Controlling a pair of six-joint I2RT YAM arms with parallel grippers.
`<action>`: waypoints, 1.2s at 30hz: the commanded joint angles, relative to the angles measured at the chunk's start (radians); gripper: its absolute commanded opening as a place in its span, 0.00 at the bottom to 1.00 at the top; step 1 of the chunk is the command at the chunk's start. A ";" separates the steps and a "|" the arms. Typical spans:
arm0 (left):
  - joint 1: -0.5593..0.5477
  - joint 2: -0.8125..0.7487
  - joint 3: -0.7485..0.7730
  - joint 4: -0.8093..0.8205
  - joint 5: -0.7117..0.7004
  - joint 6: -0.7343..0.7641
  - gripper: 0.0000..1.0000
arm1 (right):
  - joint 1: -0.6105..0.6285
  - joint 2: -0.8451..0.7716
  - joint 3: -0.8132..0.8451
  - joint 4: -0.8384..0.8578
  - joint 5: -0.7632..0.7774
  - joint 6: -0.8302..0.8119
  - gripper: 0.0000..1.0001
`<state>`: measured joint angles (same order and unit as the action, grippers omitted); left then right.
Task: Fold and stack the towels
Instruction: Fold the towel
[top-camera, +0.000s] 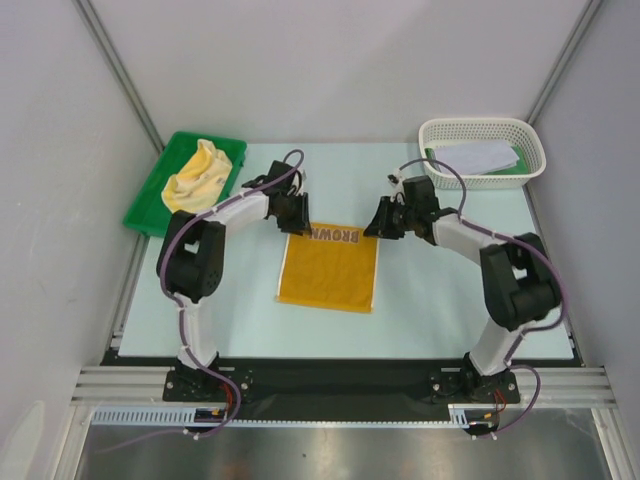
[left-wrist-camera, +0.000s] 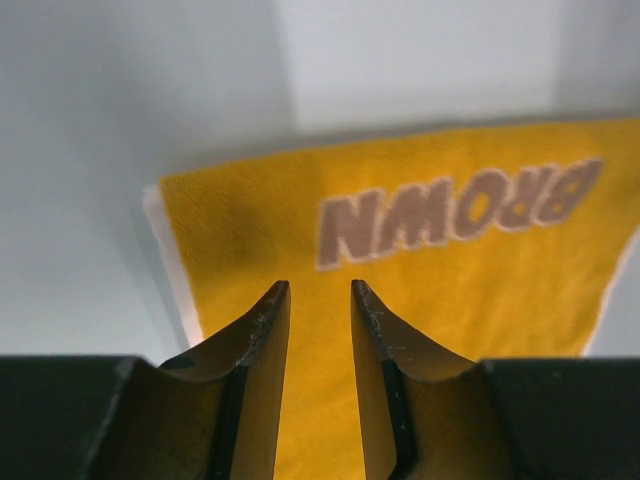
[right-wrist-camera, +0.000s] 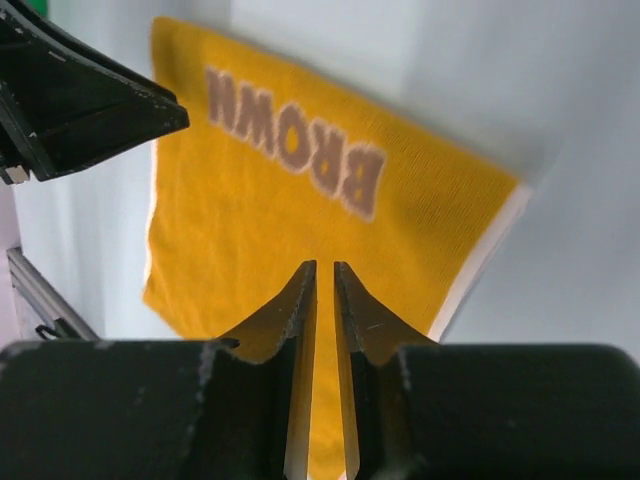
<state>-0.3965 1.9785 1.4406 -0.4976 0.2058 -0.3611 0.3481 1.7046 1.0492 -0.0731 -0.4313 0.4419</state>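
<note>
The orange towel (top-camera: 329, 271) lies flat mid-frame on the counter (top-camera: 450, 300). The left pincer (left-wrist-camera: 320, 290) is slightly apart, the right pincer (right-wrist-camera: 325, 268) nearly together, both empty. Uneven corner grabs would likely skew the fold.

A flat, rectangular orange-yellow terry towel (top-camera: 329, 268) printed with "BROWN" lies spread at the table's centre (lettering along its far edge). A crumpled pale-yellow towel (top-camera: 196, 177) sits bunched near the table's far-left corner.
</note>
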 joint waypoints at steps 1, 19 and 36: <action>0.050 0.071 0.116 -0.032 0.038 0.056 0.36 | -0.027 0.120 0.129 0.012 -0.052 -0.087 0.18; 0.114 0.183 0.343 -0.119 0.078 0.260 0.40 | -0.113 0.325 0.365 -0.208 0.036 -0.353 0.33; 0.196 0.301 0.449 -0.260 0.326 0.635 0.49 | -0.170 0.470 0.555 -0.495 -0.296 -0.658 0.55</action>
<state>-0.2184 2.2719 1.8748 -0.7273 0.4347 0.1738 0.1810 2.1220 1.5467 -0.5152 -0.6571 -0.1551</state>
